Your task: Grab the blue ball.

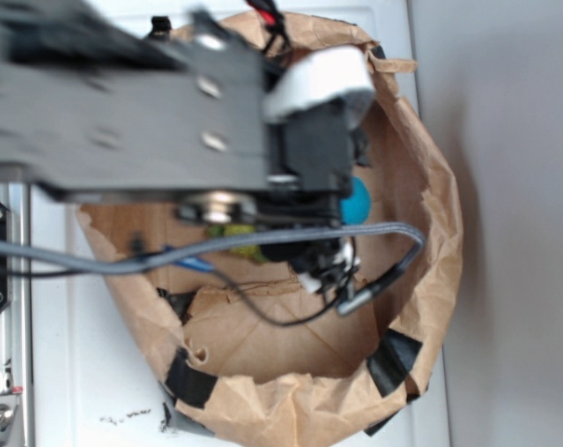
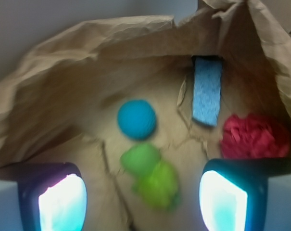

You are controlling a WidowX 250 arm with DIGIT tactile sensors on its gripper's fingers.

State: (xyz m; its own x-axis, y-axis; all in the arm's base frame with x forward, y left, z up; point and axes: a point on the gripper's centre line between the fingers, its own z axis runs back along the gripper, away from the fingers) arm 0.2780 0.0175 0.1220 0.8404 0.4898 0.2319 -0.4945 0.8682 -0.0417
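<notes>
The blue ball [image 2: 136, 119] lies on the floor of a brown paper bag [image 2: 87, 57], round and teal-blue. In the exterior view only a sliver of the blue ball [image 1: 357, 202] shows beside the black wrist of the arm. My gripper [image 2: 143, 202] hangs open above the bag floor, its two fingers [image 2: 61, 202] wide apart with nothing between them. The ball sits ahead of the fingertips, slightly left of the gap's middle. A green plush toy [image 2: 152, 175] lies between the ball and the gripper.
A light blue sponge block [image 2: 207, 91] leans against the bag's far wall. A red fuzzy object [image 2: 253, 136] rests at the right. The crumpled paper bag walls [image 1: 421, 186] ring the space, with black tape patches [image 1: 393, 358]. A grey cable [image 1: 262, 247] crosses the bag.
</notes>
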